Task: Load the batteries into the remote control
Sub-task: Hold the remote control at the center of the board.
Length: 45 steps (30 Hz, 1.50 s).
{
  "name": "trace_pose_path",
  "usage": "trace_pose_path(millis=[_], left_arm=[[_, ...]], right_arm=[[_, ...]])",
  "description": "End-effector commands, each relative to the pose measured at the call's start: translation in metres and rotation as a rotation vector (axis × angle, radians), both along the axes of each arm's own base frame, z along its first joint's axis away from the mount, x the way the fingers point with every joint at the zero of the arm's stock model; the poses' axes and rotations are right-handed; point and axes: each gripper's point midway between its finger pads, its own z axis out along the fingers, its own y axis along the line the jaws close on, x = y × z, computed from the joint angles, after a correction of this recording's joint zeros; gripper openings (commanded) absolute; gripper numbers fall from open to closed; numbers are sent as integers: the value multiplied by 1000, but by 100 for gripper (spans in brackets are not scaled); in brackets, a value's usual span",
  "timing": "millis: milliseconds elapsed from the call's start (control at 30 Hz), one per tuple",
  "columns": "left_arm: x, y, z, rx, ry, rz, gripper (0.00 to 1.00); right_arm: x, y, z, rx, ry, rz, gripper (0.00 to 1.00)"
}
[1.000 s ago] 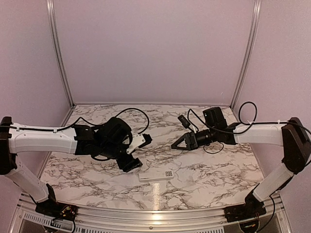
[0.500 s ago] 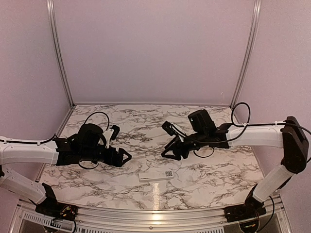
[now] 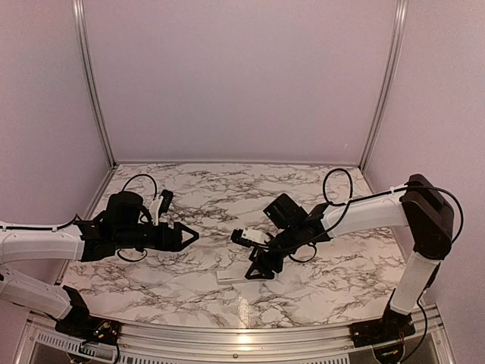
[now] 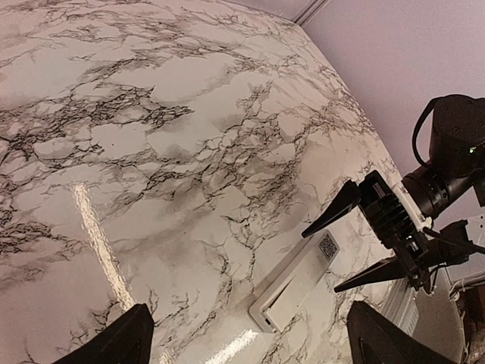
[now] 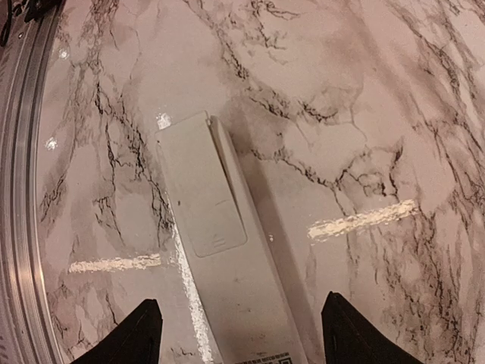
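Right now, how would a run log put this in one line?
right gripper: open, over remote control | left gripper: open, apart from it

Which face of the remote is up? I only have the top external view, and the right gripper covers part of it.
Observer: The right wrist view shows the remote control back up: no buttons, battery cover seemingly still on.
Operator: Is the right gripper open?
Observer: Yes. The left wrist view shows the right gripper open, fingers spread above the end with the QR label.
Operator: Is it centred over the remote?
Observer: Roughly. In the right wrist view the remote runs between its fingertips, neither visibly touching it.
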Motion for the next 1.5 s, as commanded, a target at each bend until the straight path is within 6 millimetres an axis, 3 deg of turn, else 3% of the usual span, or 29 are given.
trace_pose_path(millis=[0,300,500,933,1200,1467], left_arm=[[-1,-1,9,-62,-22,-25,93],[-3,0,-6,-69,24,-18,91],[0,1,-15,-56,48,-2,87],[4,-8,-44,-28,138,-8,64],[-1,-28,-58,-77,201,-77,48],[-7,-52,-72,-61,234,-131,52]], right_arm=[[-4,7,-10,-66,-37,53,71],[0,5,-29,-127,-52,51,69],[-8,4,-31,-148,-51,58,62],[-25,-8,-40,-211,-5,24,49],[-35,-1,-40,-215,9,-18,51],[-32,11,-35,-190,31,-36,52]])
